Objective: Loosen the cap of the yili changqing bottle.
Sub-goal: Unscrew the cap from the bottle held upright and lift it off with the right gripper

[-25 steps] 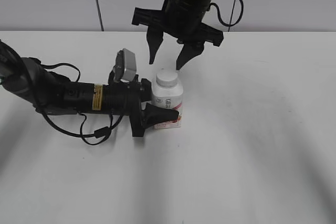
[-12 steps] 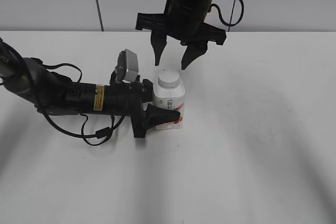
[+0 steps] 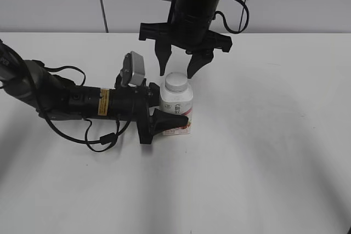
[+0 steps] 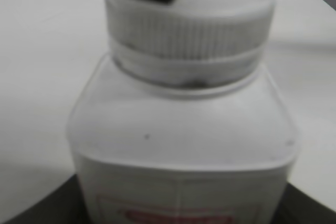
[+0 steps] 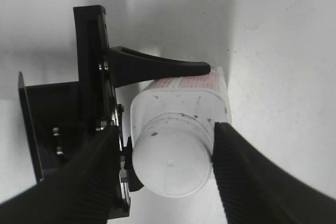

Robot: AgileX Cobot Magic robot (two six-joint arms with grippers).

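The yili changqing bottle (image 3: 176, 107) stands upright on the white table, with its pink-red label low on the body. Its white ribbed cap (image 3: 176, 83) is on the neck. My left gripper (image 3: 163, 107) reaches in from the left, lying level, and is shut on the bottle's body. The bottle (image 4: 184, 145) and cap (image 4: 189, 24) fill the left wrist view. My right gripper (image 3: 176, 74) hangs open from above, one finger on each side of the cap. In the right wrist view its fingers (image 5: 167, 129) flank the cap (image 5: 170, 163); the right finger touches the rim, the left stands apart.
The white table (image 3: 263, 152) runs out to the right and front. A grey wall with a dark vertical seam (image 3: 101, 1) stands behind it. The left arm and its cables (image 3: 66, 102) lie across the table's left side.
My right gripper has come down and its fingers now straddle the cap. The left gripper still holds the bottle, which shifted very slightly right.
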